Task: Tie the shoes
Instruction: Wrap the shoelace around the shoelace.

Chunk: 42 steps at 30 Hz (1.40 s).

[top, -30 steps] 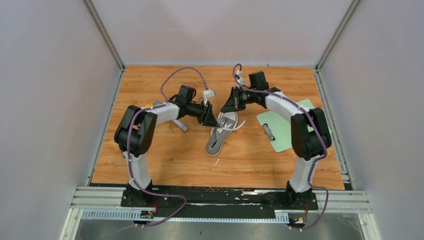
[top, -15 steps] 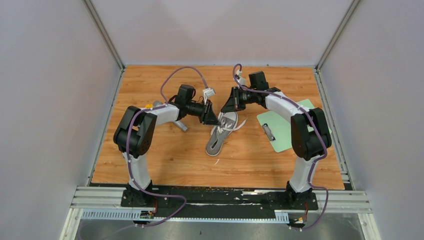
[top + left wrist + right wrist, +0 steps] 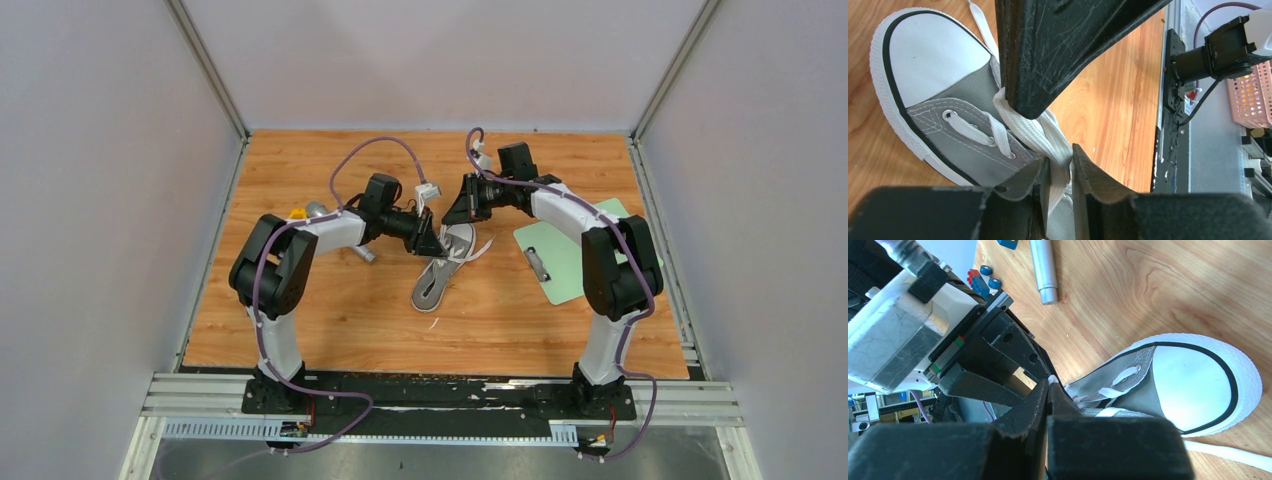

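The grey sneaker (image 3: 438, 272) with white toe cap lies mid-table, toe pointing away from the arm bases. My left gripper (image 3: 433, 241) sits at its left side by the lacing. In the left wrist view the left gripper (image 3: 1060, 154) is part open around a flat white lace (image 3: 1033, 131) that runs up from the shoe (image 3: 943, 95). My right gripper (image 3: 456, 214) hangs over the toe end. In the right wrist view the right gripper (image 3: 1049, 383) is shut, with a bit of white lace (image 3: 1052, 378) showing at its tip above the shoe (image 3: 1193, 385). The two grippers almost touch.
A green clipboard (image 3: 565, 262) lies right of the shoe. A metal cylinder (image 3: 1044, 270) and small toy bricks (image 3: 980, 277) lie left of the shoe, with a yellow object (image 3: 297, 212) behind the left arm. A loose lace end (image 3: 1228, 454) trails on the wood.
My left arm has shifted a little right and towards the shoe, uncovering more of the yellow object behind it. The right arm and the shoe have not visibly moved.
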Available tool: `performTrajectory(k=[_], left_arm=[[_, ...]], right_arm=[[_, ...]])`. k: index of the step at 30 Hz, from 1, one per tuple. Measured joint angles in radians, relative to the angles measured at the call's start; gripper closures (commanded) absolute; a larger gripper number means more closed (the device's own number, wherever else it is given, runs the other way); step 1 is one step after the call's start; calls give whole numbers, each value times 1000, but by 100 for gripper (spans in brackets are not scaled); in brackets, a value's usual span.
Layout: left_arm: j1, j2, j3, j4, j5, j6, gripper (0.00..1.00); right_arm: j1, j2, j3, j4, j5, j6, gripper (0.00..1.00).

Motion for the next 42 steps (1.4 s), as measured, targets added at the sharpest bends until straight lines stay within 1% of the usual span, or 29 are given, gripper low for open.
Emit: performTrajectory(k=[4, 12, 16, 22, 31, 36, 38, 42], left_arm=[[0, -17, 0, -18, -18, 4, 76], [12, -80, -39, -24, -27, 3, 73], [16, -90, -46, -22, -26, 2, 70], [17, -90, -46, -24, -37, 5, 60], [6, -90, -6, -112, -172, 30, 56], [-5, -90, 1, -136, -197, 37, 57], [-11, -90, 1, -140, -200, 41, 60], [-21, -90, 1, -147, -200, 52, 69]], right_arm=[[-1, 0, 0, 0, 0, 0, 100], [-8, 0, -1, 0, 0, 0, 100], [-8, 0, -2, 0, 0, 0, 100], [-8, 0, -2, 0, 0, 0, 100], [-8, 0, -2, 0, 0, 0, 100], [-8, 0, -2, 0, 0, 0, 100], [-8, 0, -2, 0, -1, 0, 100], [-8, 0, -2, 0, -1, 0, 100]])
